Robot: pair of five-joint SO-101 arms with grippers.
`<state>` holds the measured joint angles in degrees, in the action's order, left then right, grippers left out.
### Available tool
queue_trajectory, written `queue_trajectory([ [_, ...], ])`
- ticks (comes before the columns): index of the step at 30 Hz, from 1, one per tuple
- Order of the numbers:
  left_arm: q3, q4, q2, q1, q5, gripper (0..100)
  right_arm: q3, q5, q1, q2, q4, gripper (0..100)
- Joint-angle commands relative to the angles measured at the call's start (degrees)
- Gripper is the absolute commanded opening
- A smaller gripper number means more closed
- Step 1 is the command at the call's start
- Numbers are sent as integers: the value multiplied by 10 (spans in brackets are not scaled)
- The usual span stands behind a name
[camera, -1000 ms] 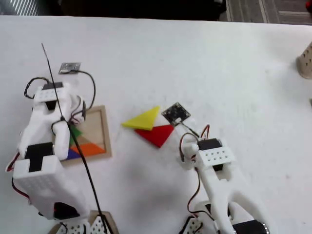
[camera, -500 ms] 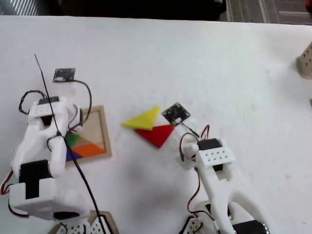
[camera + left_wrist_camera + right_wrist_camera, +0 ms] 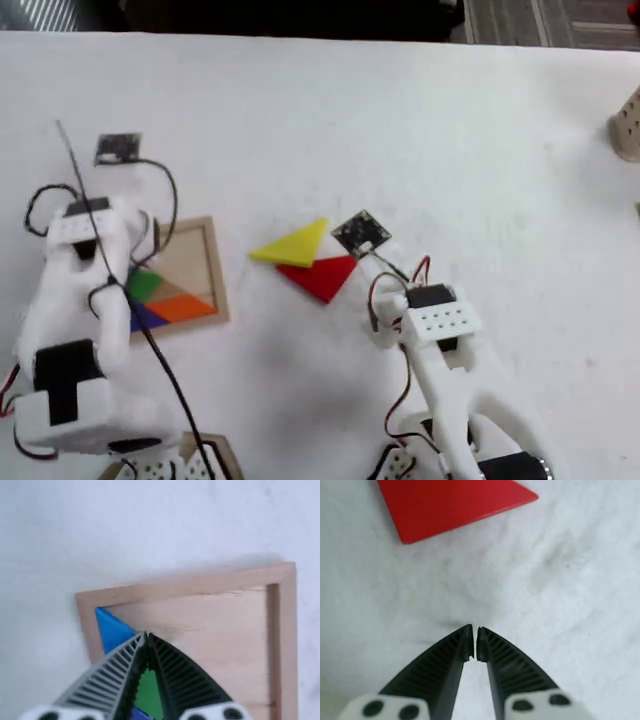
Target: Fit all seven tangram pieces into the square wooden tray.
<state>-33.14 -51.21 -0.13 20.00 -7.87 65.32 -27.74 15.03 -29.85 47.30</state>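
Left wrist view: the left gripper [image 3: 146,639], its ribbed black jaws pressed together and holding nothing, hangs over the wooden tray [image 3: 185,582], tips above the seam where a blue piece [image 3: 112,627] meets a green piece [image 3: 148,690]. We judge the nearest risk to be here: shut jaws dipping or sweeping could lift a seated piece's edge or skate it across the bare wood.

The right gripper [image 3: 474,631], jaws all but touching and empty, sits above the white table [image 3: 560,580] just short of the red triangle [image 3: 450,502].

In the high view the tray [image 3: 222,280] lies at 9 o'clock on the table, with green [image 3: 145,287], orange [image 3: 180,305] and blue [image 3: 148,317] wedges inside. Near the centre the red triangle [image 3: 322,277] touches the yellow triangle [image 3: 295,245], which lies at its 11 o'clock. Grabbing one may drag the other. A black cable [image 3: 165,365] crosses beside the tray's 7 o'clock corner and could snag.

The pieces are thin, flat, smooth-painted and sharp-cornered, so they are likely to slip from pinching jaws. The tray is pale raw wood with a raised square rim. The table looks soft and faintly mottled.
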Motion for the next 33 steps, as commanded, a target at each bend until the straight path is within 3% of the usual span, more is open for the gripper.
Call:
queue_trajectory([
  [1,-13,25,-59,27,41,27,-3,6,3,-19,-9,18],
  [6,-14,41,-87,114,127,28,-3,4,2,-19,-9,18],
  [13,73,37,3,194,87,102,-3,3,2,-19,-8,18],
  [17,183,2,126,223,69,46,-3,2,2,-19,-7,18],
  [25,374,-165,311,204,-2,22,3,2,2,-22,-7,18],
  [33,280,-189,232,135,-36,22,3,1,2,-23,-7,18],
])
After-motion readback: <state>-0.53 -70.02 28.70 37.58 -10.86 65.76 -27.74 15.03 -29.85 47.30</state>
